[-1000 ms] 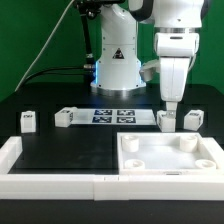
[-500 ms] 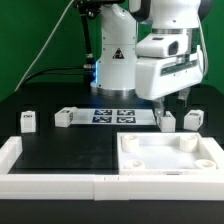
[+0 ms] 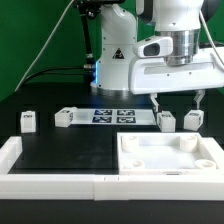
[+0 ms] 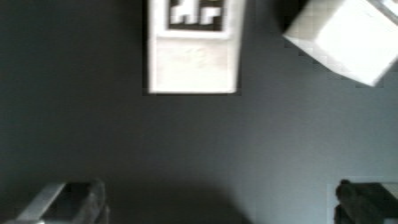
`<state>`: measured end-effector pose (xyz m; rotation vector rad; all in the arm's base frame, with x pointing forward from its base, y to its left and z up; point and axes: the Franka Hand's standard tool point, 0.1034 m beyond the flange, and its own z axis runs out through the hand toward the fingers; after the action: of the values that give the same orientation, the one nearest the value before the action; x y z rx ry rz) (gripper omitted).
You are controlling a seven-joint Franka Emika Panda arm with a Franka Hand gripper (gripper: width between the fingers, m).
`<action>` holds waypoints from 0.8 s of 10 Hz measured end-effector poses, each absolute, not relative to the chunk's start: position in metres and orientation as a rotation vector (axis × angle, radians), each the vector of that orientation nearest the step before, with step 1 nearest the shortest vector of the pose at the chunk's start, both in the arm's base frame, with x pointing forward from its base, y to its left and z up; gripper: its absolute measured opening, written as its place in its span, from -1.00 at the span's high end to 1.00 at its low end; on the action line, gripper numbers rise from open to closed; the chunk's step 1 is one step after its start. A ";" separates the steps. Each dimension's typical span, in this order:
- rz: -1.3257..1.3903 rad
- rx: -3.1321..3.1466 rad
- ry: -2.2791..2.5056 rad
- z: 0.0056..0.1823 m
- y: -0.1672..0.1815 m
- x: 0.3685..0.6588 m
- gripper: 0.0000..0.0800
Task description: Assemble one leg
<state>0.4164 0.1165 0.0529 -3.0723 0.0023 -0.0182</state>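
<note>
Several small white legs with black-and-white tags lie on the black table: one at the far left (image 3: 28,121), one beside the marker board (image 3: 65,117), and two at the right (image 3: 166,121) (image 3: 193,119). My gripper (image 3: 178,104) hangs open and empty close to the two right-hand legs, with bare table between its fingers. In the wrist view a tagged leg (image 4: 192,50) and a second, tilted leg (image 4: 347,38) lie ahead of the open gripper (image 4: 217,205). Its dark fingertips (image 4: 63,203) show at the frame's edge with nothing between them.
The large white tray-like piece with corner sockets (image 3: 210,160) sits at the front right. The marker board (image 3: 115,116) lies behind the middle of the table. A low white wall (image 3: 40,182) runs along the front and the left side. The robot's base (image 3: 115,60) stands behind.
The gripper has turned about its vertical axis close to the right-hand legs. It was side-on before and now faces the camera with both fingers spread apart. No leg has moved.
</note>
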 end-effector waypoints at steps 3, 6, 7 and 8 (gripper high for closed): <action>0.025 -2.992 0.586 0.050 0.134 0.408 -0.62; 0.065 -2.862 1.000 0.049 0.145 0.403 -0.62; 0.075 -2.818 1.104 0.049 0.146 0.404 -0.62; 0.072 -2.835 1.058 0.049 0.146 0.404 -0.62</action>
<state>0.4036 0.1464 0.0493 -2.8347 1.0578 0.0721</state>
